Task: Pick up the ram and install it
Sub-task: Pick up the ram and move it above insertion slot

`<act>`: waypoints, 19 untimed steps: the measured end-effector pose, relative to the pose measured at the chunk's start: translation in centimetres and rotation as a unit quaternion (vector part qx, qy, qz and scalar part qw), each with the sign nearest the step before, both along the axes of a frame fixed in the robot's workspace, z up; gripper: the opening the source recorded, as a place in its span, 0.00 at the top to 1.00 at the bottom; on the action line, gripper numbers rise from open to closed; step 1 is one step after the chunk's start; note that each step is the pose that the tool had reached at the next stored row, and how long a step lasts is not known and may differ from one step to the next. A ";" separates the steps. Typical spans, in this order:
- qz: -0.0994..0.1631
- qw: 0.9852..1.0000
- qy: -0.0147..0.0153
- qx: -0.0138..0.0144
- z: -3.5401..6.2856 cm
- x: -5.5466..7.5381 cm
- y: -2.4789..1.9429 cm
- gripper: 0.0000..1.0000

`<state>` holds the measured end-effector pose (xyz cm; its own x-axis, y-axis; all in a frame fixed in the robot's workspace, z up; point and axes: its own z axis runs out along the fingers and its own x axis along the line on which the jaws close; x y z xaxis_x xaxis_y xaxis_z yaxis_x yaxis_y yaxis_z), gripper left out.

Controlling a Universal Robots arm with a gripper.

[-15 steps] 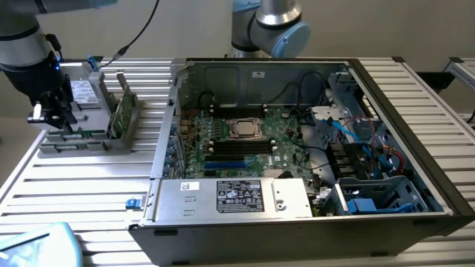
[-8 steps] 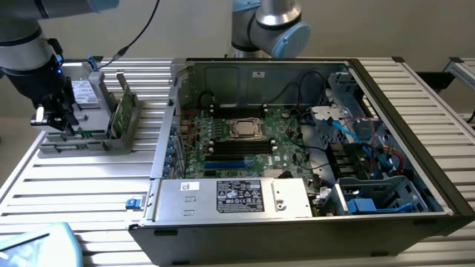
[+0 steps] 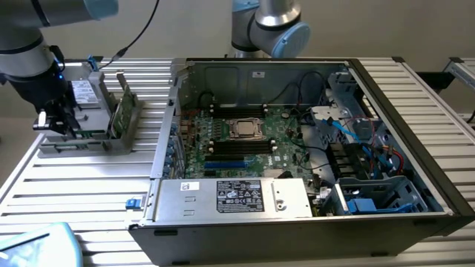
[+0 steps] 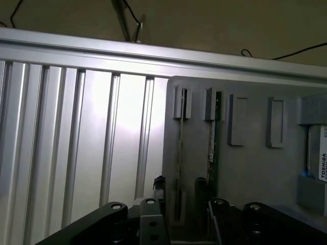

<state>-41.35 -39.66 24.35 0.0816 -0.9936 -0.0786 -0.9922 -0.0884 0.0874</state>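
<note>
Black gripper (image 4: 180,181), spread, straddles thin ram (image 4: 180,143); matte grey slotted holder (image 4: 250,173).

A robotics lab or test workshop — a bench of ribbed aluminium slats (image 3: 74,183) carries an opened desktop computer case (image 3: 297,222) (motherboard (image 3: 245,139) bare), a grey parts rack (image 3: 82,146) at its ten o'clock, and a jointed robot arm (image 3: 271,22) at twelve — plain walls behind.

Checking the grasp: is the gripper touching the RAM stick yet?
Apart. In the wrist view the gripper straddles the RAM stick, with grey rack showing on both sides of it.
</note>
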 end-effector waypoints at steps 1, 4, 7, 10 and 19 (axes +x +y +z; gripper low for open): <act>0.000 1.000 0.000 0.001 -0.15 0.0 0.02 0.63; 0.000 1.000 0.000 0.004 -0.61 0.0 0.05 0.63; 0.000 1.000 0.000 0.007 -1.09 0.0 0.06 0.63; 0.000 1.000 0.000 0.010 -1.59 0.0 0.07 0.63; 0.000 1.000 0.000 0.011 -3.10 -0.1 0.11 0.63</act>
